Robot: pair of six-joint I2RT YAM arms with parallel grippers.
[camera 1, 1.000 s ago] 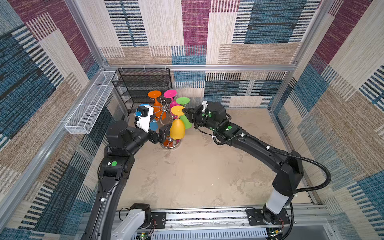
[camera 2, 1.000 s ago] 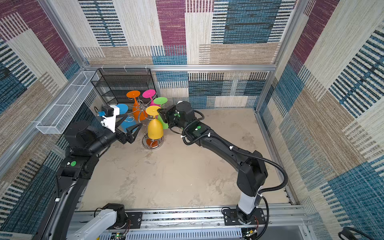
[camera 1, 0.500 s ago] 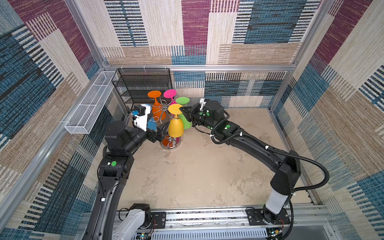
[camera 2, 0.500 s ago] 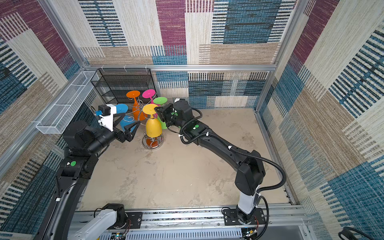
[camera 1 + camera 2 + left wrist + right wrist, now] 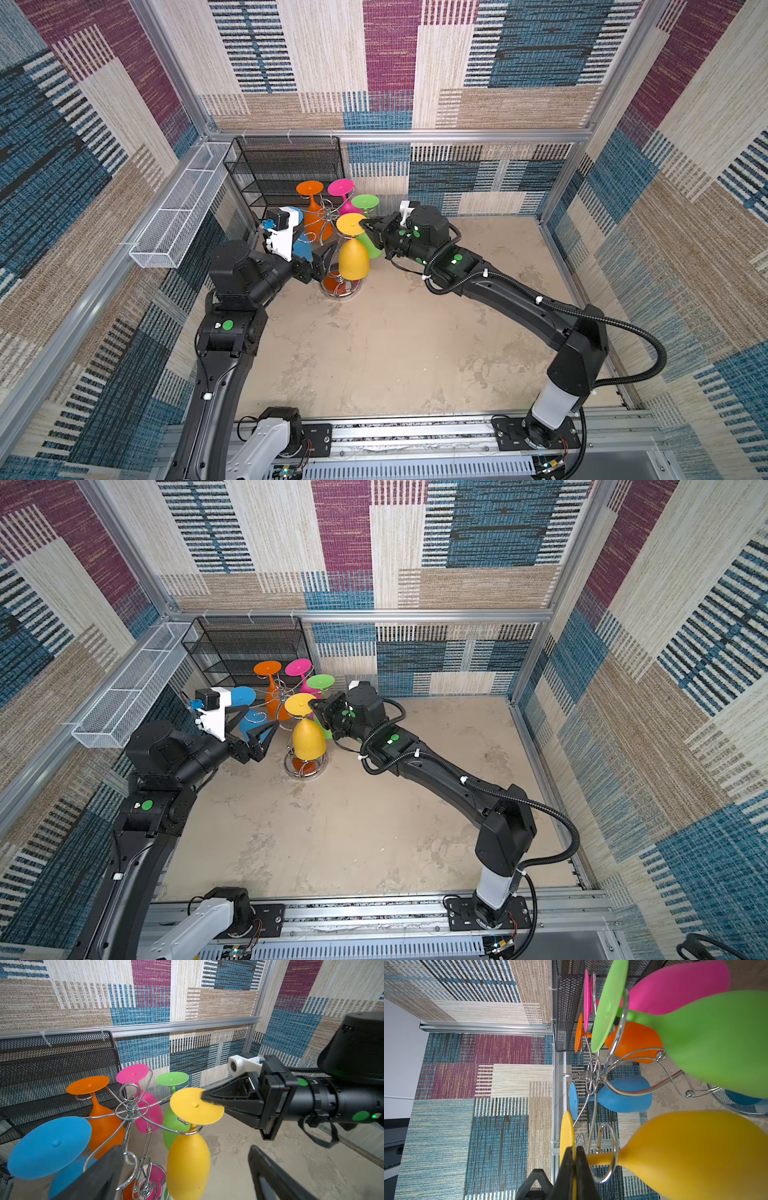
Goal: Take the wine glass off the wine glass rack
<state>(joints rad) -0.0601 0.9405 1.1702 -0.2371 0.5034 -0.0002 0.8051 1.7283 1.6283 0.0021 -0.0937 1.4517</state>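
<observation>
Wine glass rack (image 5: 340,286) stands on the surface (image 5: 395,353), upper centre-left in both top views, just in front of a black mesh shelf (image 5: 286,166). Five glasses hang on it upside down. Right claw (image 5: 204,1097) is clamped on the rim of the yellow glass's (image 5: 353,259) foot; the stem sits inside a wire curl (image 5: 607,1153). Left claw (image 5: 262,719) is spread wide and empty, high beside the rack's top, near the blue glass (image 5: 49,1147). Risks, as I judge them: the hold is a thin edge pinch, so the hanging bowl could pivot or slip free. A pull off the line of the curl's opening would drag or tip the light rack. The green glass (image 5: 174,1126) hangs just beside and could get knocked.
</observation>
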